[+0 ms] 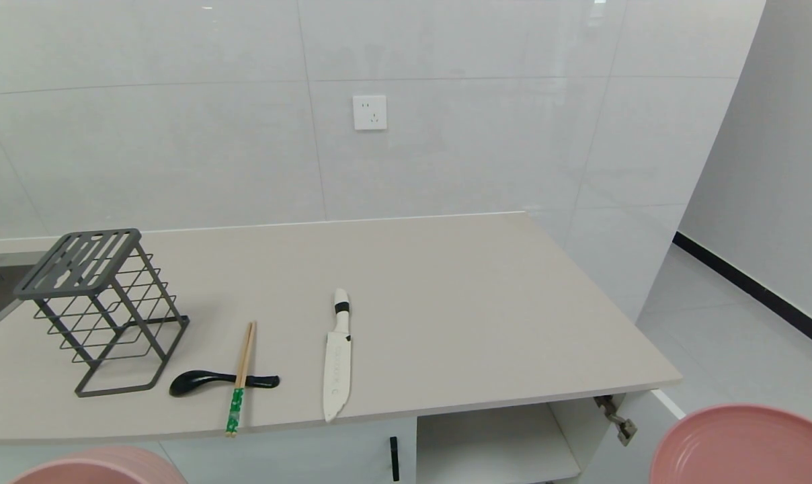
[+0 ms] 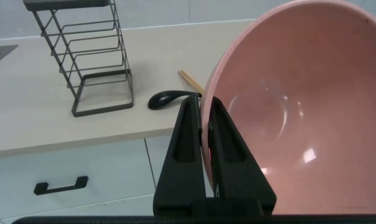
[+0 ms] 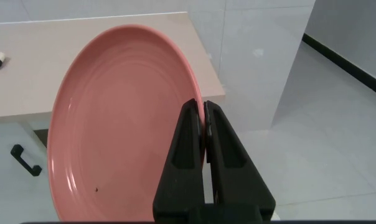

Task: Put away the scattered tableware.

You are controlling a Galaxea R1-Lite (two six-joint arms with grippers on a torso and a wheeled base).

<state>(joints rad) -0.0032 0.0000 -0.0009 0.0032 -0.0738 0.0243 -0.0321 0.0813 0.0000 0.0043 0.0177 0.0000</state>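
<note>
The left gripper (image 2: 204,109) holds a smooth, shiny pink bowl (image 2: 300,93) by its rim. Its two black fingers (image 2: 189,124) are pinching the thin rim, one on the inside and one on the outside. The bowl is round and deep, tipped on its side, and held in the air in front of the counter, higher than its top. Light shines off its inside.

The right gripper (image 3: 202,115) holds a flat, round pink plate (image 3: 119,118) the same way, with its black fingers pressed onto the edge. The plate has soft ring lines on it and one tiny dark speck. It is held up past the right end of the counter, over the grey floor.

On the pale, flat counter (image 1: 446,302) stands a dark grey metal wire rack (image 1: 76,263). It has a slotted top and thin crossed wires on its sides. Just beside the rack lies a glossy black spoon (image 1: 197,381). A pair of wooden chopsticks with green ends (image 1: 242,376) lies across the spoon's handle. Near them, but not touching, is a white knife with a black band on its handle (image 1: 337,366). Its tip points to the counter's front edge.

Under the counter, a cupboard is open, with a white shelf (image 1: 493,450) inside and a metal hinge (image 1: 614,417) on the door. A drawer has a black handle (image 2: 60,185). A white socket (image 1: 370,112) sits on the tiled wall.
</note>
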